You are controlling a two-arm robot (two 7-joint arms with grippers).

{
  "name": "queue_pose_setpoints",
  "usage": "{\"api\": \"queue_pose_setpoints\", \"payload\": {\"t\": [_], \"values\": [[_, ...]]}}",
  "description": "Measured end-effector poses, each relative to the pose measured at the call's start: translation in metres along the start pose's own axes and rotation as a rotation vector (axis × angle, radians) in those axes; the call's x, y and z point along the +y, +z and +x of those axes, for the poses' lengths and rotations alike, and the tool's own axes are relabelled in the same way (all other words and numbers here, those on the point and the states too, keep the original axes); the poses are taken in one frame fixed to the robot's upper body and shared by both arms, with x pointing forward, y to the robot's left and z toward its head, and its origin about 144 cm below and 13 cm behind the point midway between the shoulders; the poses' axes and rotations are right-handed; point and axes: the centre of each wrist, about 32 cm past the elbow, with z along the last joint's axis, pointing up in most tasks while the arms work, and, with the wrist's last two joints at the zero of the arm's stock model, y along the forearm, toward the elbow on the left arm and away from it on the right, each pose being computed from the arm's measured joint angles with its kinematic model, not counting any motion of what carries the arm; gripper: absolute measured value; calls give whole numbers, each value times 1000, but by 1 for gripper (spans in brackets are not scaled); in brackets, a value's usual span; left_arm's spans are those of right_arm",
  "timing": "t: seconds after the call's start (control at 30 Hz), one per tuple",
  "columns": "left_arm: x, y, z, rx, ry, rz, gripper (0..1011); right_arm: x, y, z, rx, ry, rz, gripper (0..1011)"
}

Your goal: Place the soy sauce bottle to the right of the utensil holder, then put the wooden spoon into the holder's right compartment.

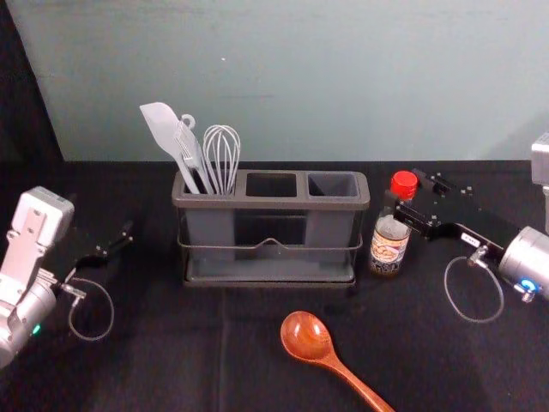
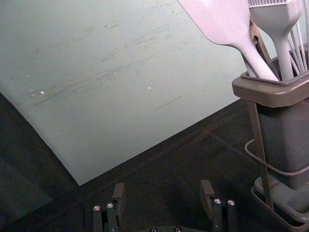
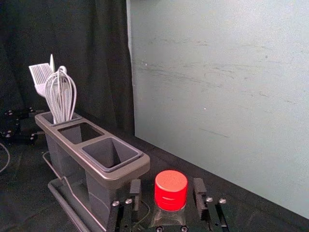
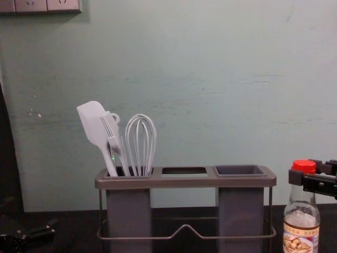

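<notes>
The soy sauce bottle (image 1: 389,246) with its red cap stands upright just right of the utensil holder (image 1: 270,203). My right gripper (image 1: 405,189) is around the bottle's upper part; in the right wrist view the right gripper (image 3: 167,193) is open, gaps showing on both sides of the red cap (image 3: 171,187). The wooden spoon (image 1: 307,336) lies in front of the holder, its bowl toward it and its handle running to the near edge. The holder's right compartment (image 3: 111,153) is empty. My left gripper (image 1: 116,245) is parked left of the holder, open in the left wrist view (image 2: 162,193).
A white spatula (image 4: 95,129), a fork-like tool and a whisk (image 4: 140,145) stand in the holder's left compartment. The middle compartment (image 1: 271,184) holds nothing visible. A pale wall (image 1: 283,77) rises behind the black-covered table (image 1: 171,343).
</notes>
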Motion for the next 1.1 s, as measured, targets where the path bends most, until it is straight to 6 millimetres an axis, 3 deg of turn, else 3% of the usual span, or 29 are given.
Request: {"api": "queue_pose_setpoints", "payload": {"t": [0.33,0.43,0.83,1.1], "values": [[0,0,0,0,0,0,1011,0,0,0,0,-1,1,953],[0,0,0,0,0,0,1011,0,0,0,1,-1,1,996],[0,0,0,0,0,0,1011,-16,36,-12,-57,-78,32,1004],[0,0,0,0,0,0,1011,-30,53,-21,-144,21,92,1004]]}}
